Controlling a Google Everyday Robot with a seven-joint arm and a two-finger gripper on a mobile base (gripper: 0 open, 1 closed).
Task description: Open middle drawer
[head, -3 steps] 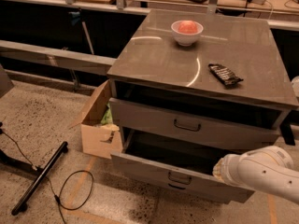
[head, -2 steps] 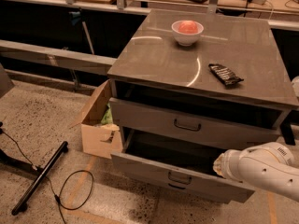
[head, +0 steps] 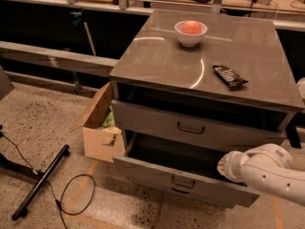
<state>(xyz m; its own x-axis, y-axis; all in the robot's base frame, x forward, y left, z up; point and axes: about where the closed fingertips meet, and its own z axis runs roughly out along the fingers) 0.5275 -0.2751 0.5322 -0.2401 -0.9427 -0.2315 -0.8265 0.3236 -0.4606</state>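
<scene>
The grey cabinet (head: 200, 61) shows two drawer fronts. The lower one, the middle drawer (head: 157, 173), has a small dark loop handle (head: 183, 182) and stands pulled out, with its dark inside showing. The white arm (head: 267, 173) comes in from the right. Its gripper (head: 223, 167) sits at the right end of the open drawer, just above the front edge. The drawer above (head: 190, 128) has its own loop handle, with a dark gap over it.
A white bowl with a red fruit (head: 190, 31) and a dark snack packet (head: 229, 76) lie on the cabinet top. An open cardboard box (head: 97, 128) stands against the cabinet's left side. A black stand foot (head: 40, 182) and cable (head: 76, 194) lie on the floor at left.
The arm's end has edged slightly up and left at the drawer's right end. The drawer has not visibly moved.
</scene>
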